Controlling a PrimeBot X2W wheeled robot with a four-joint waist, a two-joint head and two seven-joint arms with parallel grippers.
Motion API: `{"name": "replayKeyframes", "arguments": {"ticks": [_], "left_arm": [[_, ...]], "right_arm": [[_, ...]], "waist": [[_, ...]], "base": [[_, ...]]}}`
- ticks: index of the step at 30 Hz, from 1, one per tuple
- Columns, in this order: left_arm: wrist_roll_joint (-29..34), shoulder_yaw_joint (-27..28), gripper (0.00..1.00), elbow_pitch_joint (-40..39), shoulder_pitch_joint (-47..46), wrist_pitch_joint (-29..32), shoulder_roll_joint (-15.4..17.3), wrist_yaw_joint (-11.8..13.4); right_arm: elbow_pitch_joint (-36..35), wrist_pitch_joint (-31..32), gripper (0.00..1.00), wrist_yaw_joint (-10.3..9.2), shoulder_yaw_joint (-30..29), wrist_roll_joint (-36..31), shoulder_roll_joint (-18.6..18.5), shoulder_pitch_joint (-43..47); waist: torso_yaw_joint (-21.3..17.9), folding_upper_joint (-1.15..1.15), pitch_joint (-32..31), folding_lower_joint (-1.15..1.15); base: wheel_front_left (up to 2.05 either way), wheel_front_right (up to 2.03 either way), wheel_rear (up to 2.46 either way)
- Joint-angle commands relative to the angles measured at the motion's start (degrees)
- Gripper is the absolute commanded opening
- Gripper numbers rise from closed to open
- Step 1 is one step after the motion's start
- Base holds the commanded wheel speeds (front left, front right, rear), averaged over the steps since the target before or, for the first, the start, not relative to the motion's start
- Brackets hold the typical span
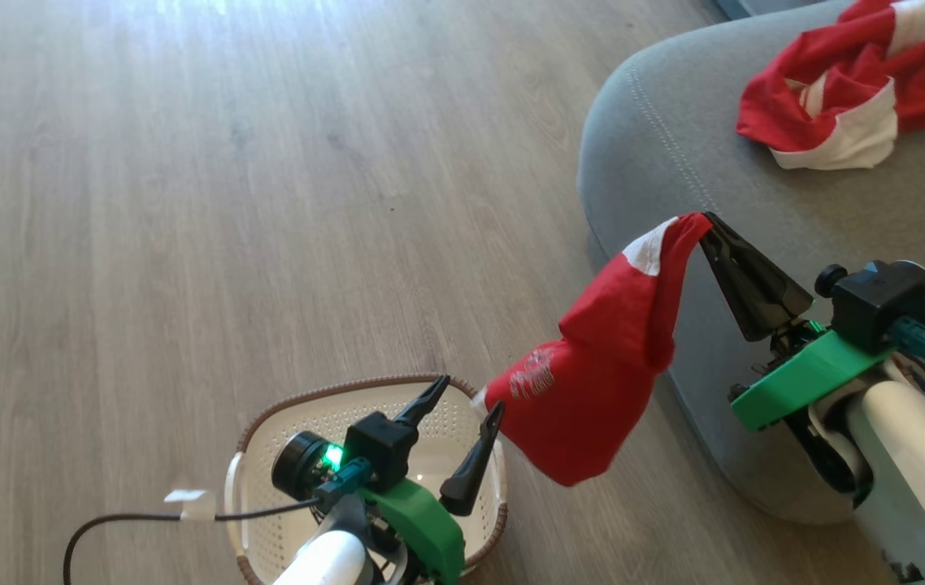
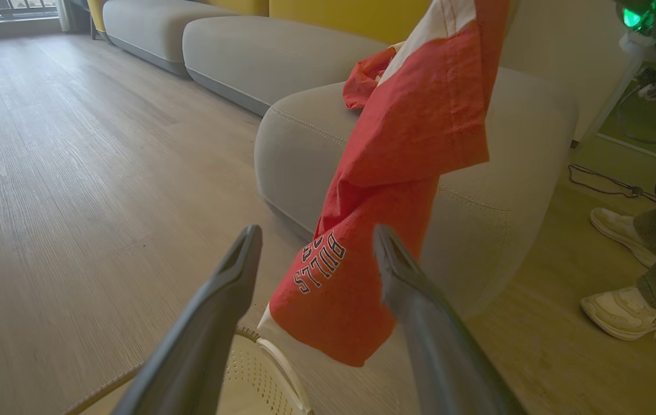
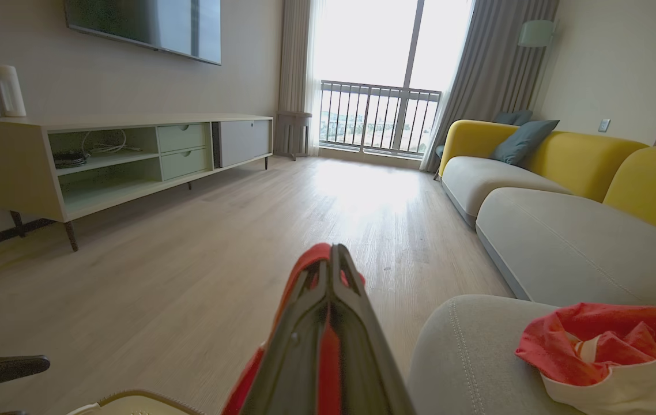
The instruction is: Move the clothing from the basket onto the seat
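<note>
Right tool [image 1: 706, 219]: fingers pressed together, pinching one red garment [image 1: 592, 382] at its top edge, next to the white band. The tool sits over the rounded corner of the seat [image 1: 674, 146]. The garment hangs free off that corner, down the seat's side and above the floor [image 1: 186, 203]. White lettering shows on its lower part.

Left tool [image 1: 471, 394]: fingers spread, nothing between them. It is held over the basket [image 1: 324, 418], which stands on the floor near the seat's corner. One fingertip is just beside the hanging garment's lower hem; contact cannot be told.

Second red garment [image 1: 844, 89] lies crumpled on top of the seat, well back from the corner.

Left wrist view: a person's shoes [image 2: 622, 311] on the floor at the seat's far side.
</note>
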Motion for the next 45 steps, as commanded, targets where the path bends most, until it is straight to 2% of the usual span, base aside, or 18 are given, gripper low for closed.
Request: {"name": "replayKeyframes", "arguments": {"ticks": [1, 13, 23, 27, 31, 34, 38, 42, 45], "left_arm": [[-0.3, 1.6, 1.0, -1.7, -3.3, -0.7, -0.3, 0.2], [-0.3, 0.5, 1.0, -1.9, -4.6, -0.7, -0.5, 0.3], [1.1, -0.5, 1.0, -2.8, -8.0, 0.8, 0.3, 0.1], [2.3, -0.8, 1.0, -3.8, -10.6, 1.8, 1.1, 0.2], [3.2, -0.8, 1.0, -5.0, -13.5, 2.7, 1.6, 0.1], [3.5, -1.1, 1.0, -5.4, -14.8, 2.6, 1.4, 0.2], [3.4, -1.3, 1.0, -5.3, -15.6, 2.0, 0.9, 0.5], [3.3, -1.2, 1.0, -5.5, -15.9, 1.6, 1.0, 0.8], [3.4, -1.0, 1.0, -6.1, -16.4, 1.5, 1.3, 1.1]], "right_arm": [[-2.1, -0.4, 0.0, -0.01, -0.5, -0.4, -1.1, 0.1], [-3.1, -0.4, 0.0, -0.01, -3.1, -0.7, -1.3, 0.3], [-3.3, -0.4, 0.0, -0.01, -7.2, 0.9, 0.0, -1.5], [-0.8, -0.4, 0.0, -0.01, -9.4, 4.1, 0.3, -8.0], [4.8, -0.4, 0.0, -0.01, -15.5, 7.9, -0.1, -20.8], [10.2, -0.4, 0.0, -0.01, -22.3, 9.1, -2.8, -31.3], [19.6, 1.4, 0.0, -0.01, -34.0, 8.0, -9.4, -45.6], [28.0, 5.8, 0.0, -0.01, -42.9, 3.2, -16.5, -58.5], [33.5, 7.7, 0.0, -0.01, -46.6, -2.4, -18.6, -64.0]], "waist": [[-1.0, 0.0, 0.3, 0.0], [-3.0, 0.0, 3.5, 0.0], [-1.3, 0.0, 12.0, 0.0], [-0.1, 0.0, 18.0, 0.0], [1.7, 0.0, 24.5, 0.0], [4.0, 0.0, 27.8, 0.0], [7.1, 0.0, 30.5, 0.0], [9.3, 0.0, 33.9, 0.0], [9.6, 0.0, 37.6, 0.0]], "base": [[0.0, 0.0, 0.0], [0.0, 0.0, 0.0], [0.0, 0.0, 0.0], [0.0, 0.0, 0.0], [0.0, 0.0, 0.0], [0.0, 0.0, 0.0], [0.0, 0.0, 0.0], [0.0, 0.0, 0.0], [0.0, 0.0, 0.0]]}}
